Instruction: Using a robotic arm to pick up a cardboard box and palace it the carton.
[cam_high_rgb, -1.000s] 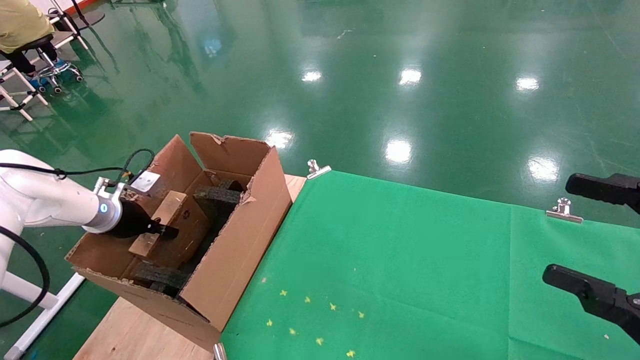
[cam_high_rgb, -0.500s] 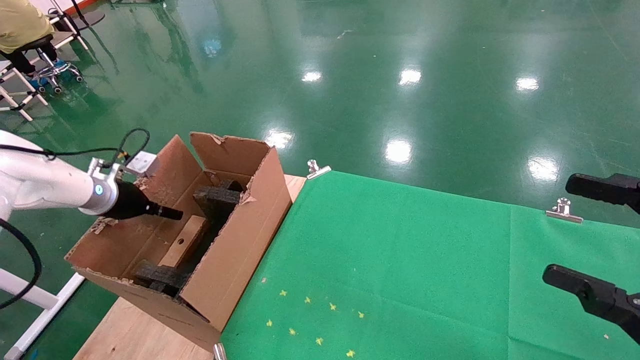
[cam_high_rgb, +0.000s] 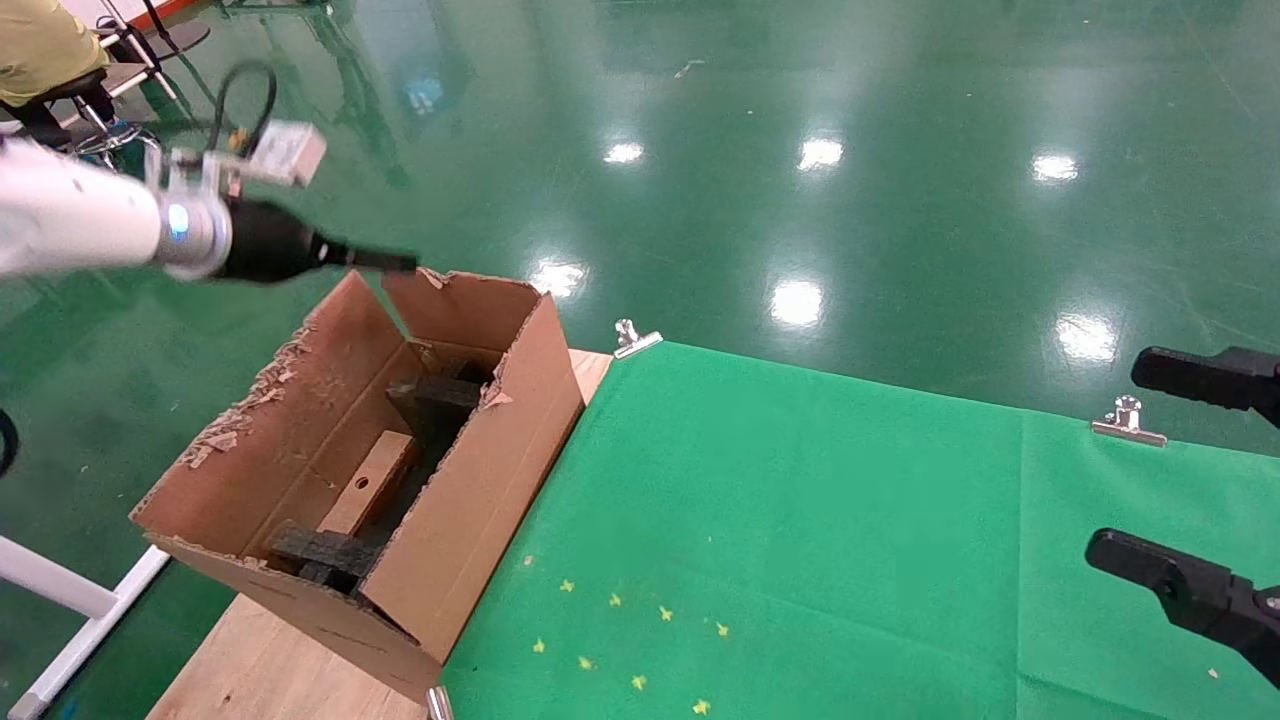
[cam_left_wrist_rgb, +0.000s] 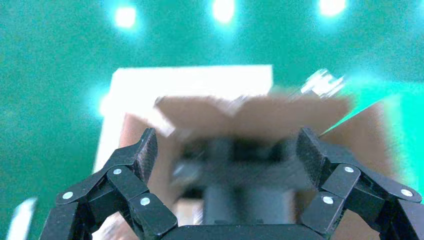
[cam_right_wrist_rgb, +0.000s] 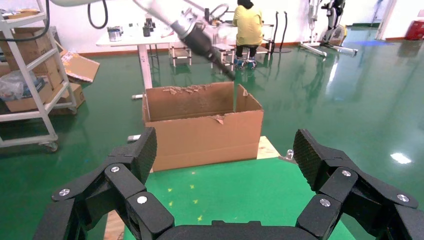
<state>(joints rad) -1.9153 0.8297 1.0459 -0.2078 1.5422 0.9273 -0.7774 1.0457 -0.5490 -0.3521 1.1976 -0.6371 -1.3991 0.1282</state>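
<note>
The small cardboard box (cam_high_rgb: 368, 485) lies inside the carton (cam_high_rgb: 480, 480), round hole up, between two dark foam blocks (cam_high_rgb: 440, 395). My left gripper (cam_high_rgb: 405, 264) on the white robotic arm (cam_high_rgb: 90, 225) hangs in the air above the carton's far left flap, apart from it. In the left wrist view the left gripper (cam_left_wrist_rgb: 225, 150) is open and empty, with the blurred carton (cam_left_wrist_rgb: 250, 112) below. My right gripper (cam_high_rgb: 1190, 480) is open and empty at the right edge, over the green cloth. It faces the carton (cam_right_wrist_rgb: 202, 132) in the right wrist view (cam_right_wrist_rgb: 225, 150).
A green cloth (cam_high_rgb: 800, 520) covers the table, held by metal clips (cam_high_rgb: 635, 340) (cam_high_rgb: 1128, 420). Bare wood (cam_high_rgb: 270, 670) shows under the carton at the table's left end. A seated person (cam_high_rgb: 40, 50) is far off on the shiny green floor.
My left gripper let go of the small box, which now lies in the carton. The left arm rose out of the carton and up. The right arm has not moved.
</note>
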